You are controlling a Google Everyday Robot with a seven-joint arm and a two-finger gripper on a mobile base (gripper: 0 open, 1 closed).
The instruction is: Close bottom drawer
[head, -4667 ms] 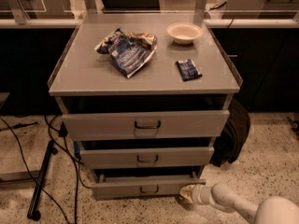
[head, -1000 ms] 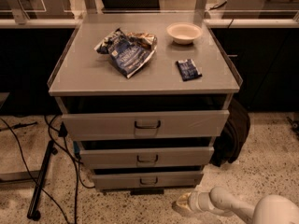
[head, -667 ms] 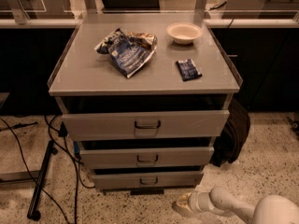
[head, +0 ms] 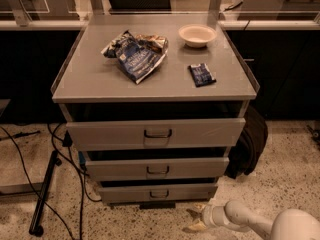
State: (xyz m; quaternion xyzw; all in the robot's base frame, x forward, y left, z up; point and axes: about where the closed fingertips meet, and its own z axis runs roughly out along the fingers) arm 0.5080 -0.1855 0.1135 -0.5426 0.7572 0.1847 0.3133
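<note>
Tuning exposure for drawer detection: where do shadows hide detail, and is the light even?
Camera view: warm, dim, uneven light; the cabinet top is brightest; dark shadow bands fill the gaps above each drawer front, including the bottom drawer; the gripper, open near the floor right of that drawer, is clearly lit.

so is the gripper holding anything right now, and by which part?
Nothing held. The gripper sits low near the floor, open and empty, just below and right of the bottom drawer, not touching its front or handle.
</note>
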